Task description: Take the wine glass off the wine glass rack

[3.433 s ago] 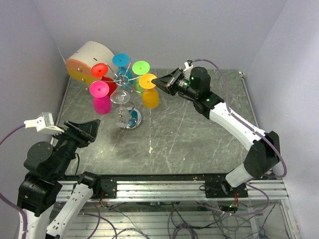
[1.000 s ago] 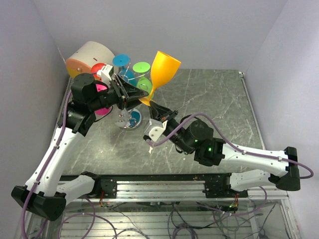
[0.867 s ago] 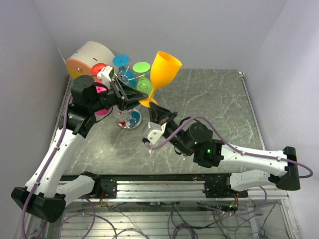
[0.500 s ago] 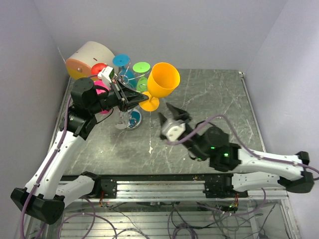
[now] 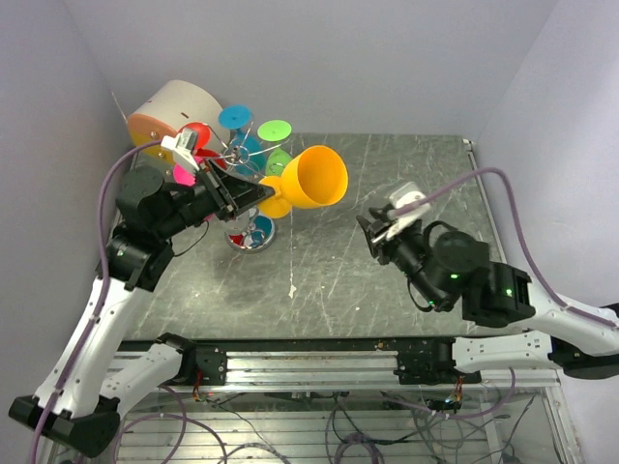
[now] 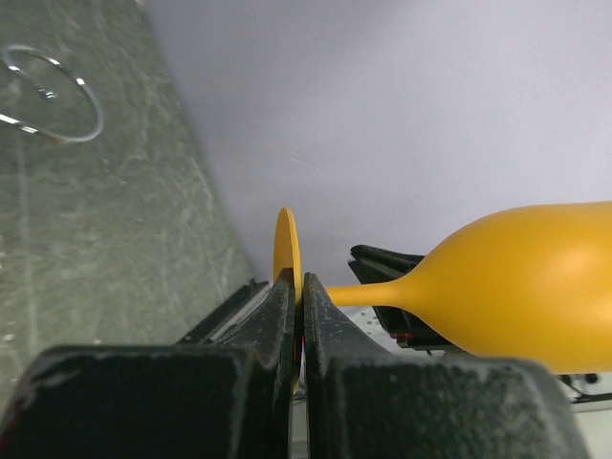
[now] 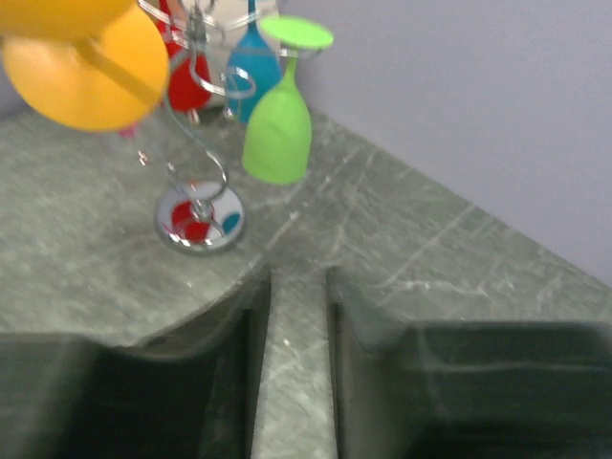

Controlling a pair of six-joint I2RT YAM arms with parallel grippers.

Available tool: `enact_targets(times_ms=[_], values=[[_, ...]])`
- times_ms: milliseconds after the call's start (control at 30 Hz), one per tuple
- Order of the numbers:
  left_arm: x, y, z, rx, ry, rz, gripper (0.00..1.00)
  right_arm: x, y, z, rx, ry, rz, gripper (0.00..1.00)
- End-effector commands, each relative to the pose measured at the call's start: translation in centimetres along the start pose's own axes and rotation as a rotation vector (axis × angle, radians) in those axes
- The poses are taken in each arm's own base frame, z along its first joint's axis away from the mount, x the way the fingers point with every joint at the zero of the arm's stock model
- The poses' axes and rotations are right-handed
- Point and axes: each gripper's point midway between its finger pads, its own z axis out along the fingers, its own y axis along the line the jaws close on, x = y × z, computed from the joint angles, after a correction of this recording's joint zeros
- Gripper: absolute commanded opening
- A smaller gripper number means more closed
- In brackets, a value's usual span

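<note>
The orange wine glass (image 5: 314, 177) hangs in the air beside the wine glass rack (image 5: 251, 232), lying sideways with its bowl toward the right. My left gripper (image 5: 261, 196) is shut on the glass's thin round foot (image 6: 286, 244). In the left wrist view the stem and bowl (image 6: 516, 296) stick out to the right of the fingers. My right gripper (image 5: 370, 230) is apart from the glass, to its right above the table. Its blurred fingers (image 7: 251, 316) stand close together with nothing between them. The right wrist view shows the rack's chrome base (image 7: 199, 216) and the orange foot (image 7: 91, 67).
Green (image 7: 277, 134), blue (image 5: 235, 117), red (image 5: 193, 135) and pink (image 5: 184, 174) glasses hang upside down on the rack's wire arms. A beige drum with an orange face (image 5: 164, 111) stands behind the rack at the back left. Walls close in the table.
My left gripper closed on the orange glass's foot. My right gripper let the glass go, drew back to the right and closed. The glass tipped from upside down to sideways.
</note>
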Motion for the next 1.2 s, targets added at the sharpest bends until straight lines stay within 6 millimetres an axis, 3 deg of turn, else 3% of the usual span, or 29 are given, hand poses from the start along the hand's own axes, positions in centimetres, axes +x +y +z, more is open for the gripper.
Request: enact_targets(times_ms=[0, 167, 267, 300, 367, 567, 800, 1167], values=[[-0.7, 1.3, -2.8, -0.113, -0.110, 0.172, 0.07, 3.5, 0.3, -0.6, 0.027, 0.171, 0.055, 0.00], [-1.6, 1.5, -6.2, -0.219, -0.211, 0.262, 0.07, 0.3, 0.5, -1.7, -0.042, 0.120, 0.226, 0.00], [-1.8, 2.1, -8.1, -0.289, -0.246, 0.303, 0.07, -2.6, 1.5, -2.9, -0.167, 0.066, 0.333, 0.44], [-1.9, 2.2, -8.5, -0.303, -0.254, 0.314, 0.07, -3.5, 2.1, -3.3, -0.215, 0.051, 0.356, 0.53], [-1.8, 2.2, -9.0, -0.310, -0.262, 0.335, 0.07, -5.1, 3.3, -3.6, -0.298, 0.025, 0.379, 0.60], [-0.8, 2.4, -9.1, -0.289, -0.227, 0.345, 0.07, -7.9, 4.8, -2.7, -0.349, 0.002, 0.356, 0.63], [-0.5, 1.1, -9.4, -0.233, -0.226, 0.361, 0.07, -10.0, 6.3, -1.6, -0.380, -0.028, 0.330, 0.63], [-0.4, -0.5, -10.1, -0.181, -0.235, 0.383, 0.07, -10.0, 7.8, 1.2, -0.343, 0.011, 0.289, 0.62]])
